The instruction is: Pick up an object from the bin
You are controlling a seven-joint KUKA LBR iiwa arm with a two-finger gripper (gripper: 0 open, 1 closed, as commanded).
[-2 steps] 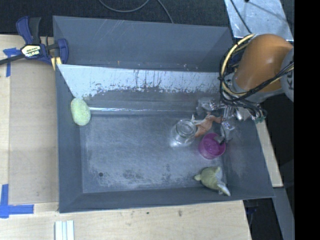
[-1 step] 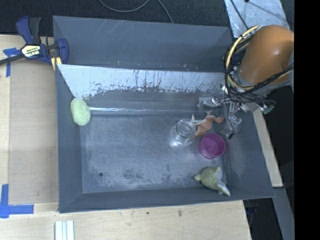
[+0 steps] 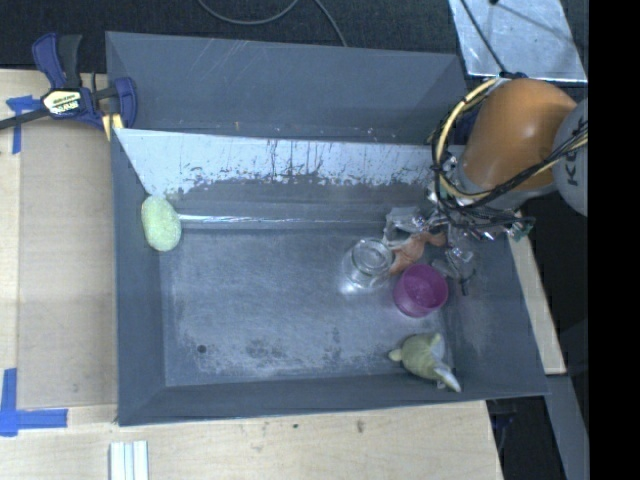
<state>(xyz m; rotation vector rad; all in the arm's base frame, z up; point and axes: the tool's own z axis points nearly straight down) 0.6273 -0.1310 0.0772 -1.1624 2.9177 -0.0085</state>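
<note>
My gripper (image 3: pixel 447 236) hangs low at the bin's right side, under the arm's orange cover. Just to its left lies a small orange-brown thing (image 3: pixel 408 254), touching or very close to the gripper. Below it stands a magenta round cup (image 3: pixel 420 290), seen from above. A clear glass cup (image 3: pixel 366 264) stands upright to the left of these two. Whether anything sits in the gripper is hidden by the cables and metal parts around it.
A pale green plush toy (image 3: pixel 425 358) lies by the bin's front right corner. A light green oval thing (image 3: pixel 160 224) rests against the left wall. The arm and its cables crowd the right wall.
</note>
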